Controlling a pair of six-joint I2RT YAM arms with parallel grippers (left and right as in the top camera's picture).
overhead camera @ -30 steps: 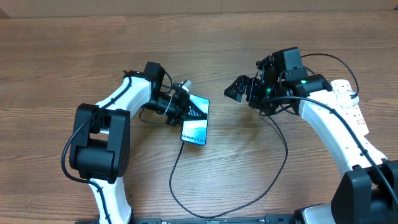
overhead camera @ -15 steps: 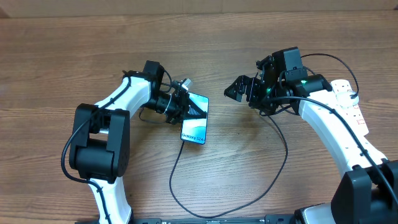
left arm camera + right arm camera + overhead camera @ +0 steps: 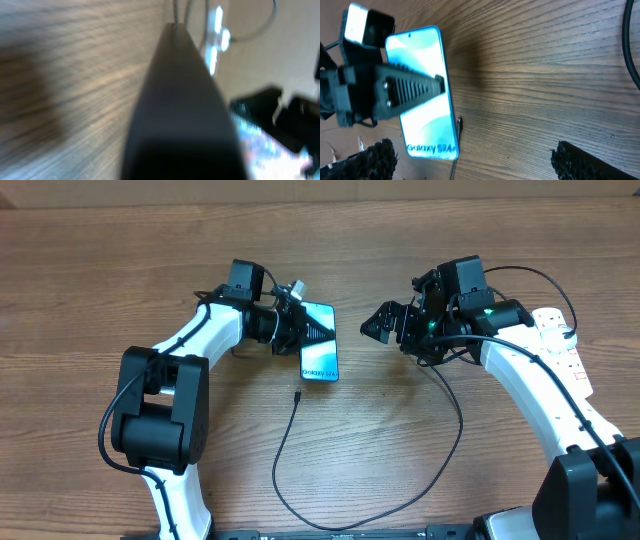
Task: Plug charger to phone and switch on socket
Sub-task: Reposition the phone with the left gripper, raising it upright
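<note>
- The left fingers [image 3: 410,89] were clamped on the phone [image 3: 320,365], one lying across the blue screen and the other hidden beneath it
- Half a second before, the phone had sat tilted and lower on the desk [image 3: 120,250]; now it ran nearly straight up and down in the overhead view, shifted up and a little to the right, with its lettered short end nearest the robot
- The charger [image 3: 461,418] had earlier reached the lettered end of the phone; now its plug tip [image 3: 299,394] lay bare on the desk, just below and left of that end, apart from the phone
- The rest of the cable kept its loop: down toward the near edge, round to the right, and up under the right arm
- The right fingers [image 3: 370,157] were spread wide apart, holding nothing, to the right of the phone, as before
- The socket [image 3: 560,345] lay at the far right of the desk, partly behind the right arm, unmoved
- The left wrist view was blurred, but showed a dark finger over wood grain and a cable and a white object at the top
</note>
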